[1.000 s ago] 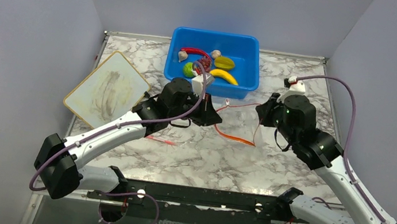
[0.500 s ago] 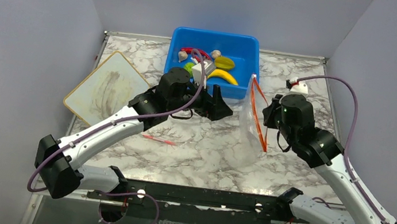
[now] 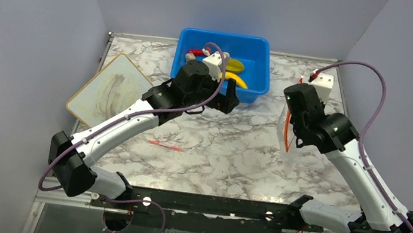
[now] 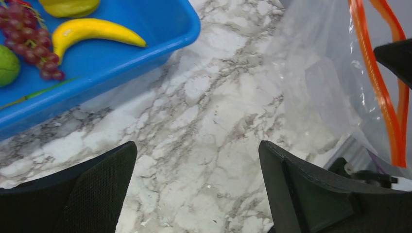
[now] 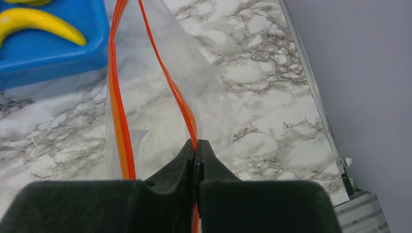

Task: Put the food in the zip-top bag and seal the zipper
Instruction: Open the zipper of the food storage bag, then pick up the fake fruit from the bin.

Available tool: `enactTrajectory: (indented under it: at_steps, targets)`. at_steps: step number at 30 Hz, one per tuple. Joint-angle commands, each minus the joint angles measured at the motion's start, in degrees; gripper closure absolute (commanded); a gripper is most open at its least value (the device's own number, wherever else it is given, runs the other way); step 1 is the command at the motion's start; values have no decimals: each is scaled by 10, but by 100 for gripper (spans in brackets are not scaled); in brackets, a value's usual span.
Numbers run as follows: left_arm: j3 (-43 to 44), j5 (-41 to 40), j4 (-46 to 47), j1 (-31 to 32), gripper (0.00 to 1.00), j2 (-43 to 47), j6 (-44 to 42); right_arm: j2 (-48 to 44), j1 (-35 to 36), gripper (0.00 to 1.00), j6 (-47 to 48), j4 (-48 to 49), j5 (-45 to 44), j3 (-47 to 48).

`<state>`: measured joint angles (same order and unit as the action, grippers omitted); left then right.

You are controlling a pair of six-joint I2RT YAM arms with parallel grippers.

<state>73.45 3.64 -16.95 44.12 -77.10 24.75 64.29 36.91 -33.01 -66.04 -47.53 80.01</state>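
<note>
Orange-red zipper (image 5: 119, 97) is getting pinched by just the right gripper (image 5: 196, 155) now, which is holding the zip-top bag (image 4: 316, 82) up around 3 o'clock. The left gripper (image 4: 197, 158) is hanging wide open and empty after letting go and is swinging toward the banana (image 4: 92, 31) in the blue tub (image 3: 255, 47) at 12, so loading's probably starting.

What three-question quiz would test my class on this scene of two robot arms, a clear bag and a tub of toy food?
1. Fill in: the left gripper is ___ and holds nothing.
2. Which one pinches the orange strip of the bag? A the left gripper; B the right gripper; C both.
3. True or false: the banana lies inside the bag.
Key: 1 open; 2 B; 3 false, it lies in the blue tub.
</note>
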Motion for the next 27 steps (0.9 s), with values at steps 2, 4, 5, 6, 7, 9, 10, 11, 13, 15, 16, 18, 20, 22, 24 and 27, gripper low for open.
enactTrajectory:
  at_steps: [2,4,5,6,7,9,10,11,13,15,16,18,20,22,24,27]
  targets:
    - [44,-76,-19,-11,1,-29,-52,-6,-2,99,27,86,56,-84]
    - [60,-78,-20,-15,2,-49,-61,-21,-2,99,41,158,111,-139]
    - [67,-81,-23,-17,3,-61,-65,-27,-2,99,50,192,127,-164]
    - [73,-86,-25,-19,5,-71,-70,-32,-2,99,53,216,136,-189]
    - [79,-94,-26,-22,7,-83,-73,-35,-2,99,56,239,139,-211]
    - [91,-105,-27,-30,10,-104,-76,-40,-2,99,55,264,146,-239]
    - [98,-108,-27,-34,11,-115,-78,-44,-2,99,55,275,155,-248]
    - [107,-111,-27,-39,13,-126,-79,-48,-2,99,56,284,166,-254]
    - [126,-117,-27,-49,17,-150,-82,-65,-2,99,62,310,197,-265]
    - [148,-123,-27,-58,19,-173,-84,-88,-2,99,75,343,235,-283]
    - [159,-129,-27,-63,21,-184,-83,-99,-2,99,85,359,249,-292]
    - [178,-140,-25,-73,26,-208,-78,-117,-2,99,85,378,264,-305]
    - [200,-148,-18,-81,30,-240,-79,-127,-2,99,84,387,277,-316]
    - [228,-155,-19,-90,32,-272,-87,-128,-2,99,84,393,291,-321]
    - [260,-161,-21,-101,33,-302,-93,-126,-2,99,83,391,300,-322]
    - [302,-167,-27,-123,36,-343,-83,-122,-2,99,81,384,310,-320]
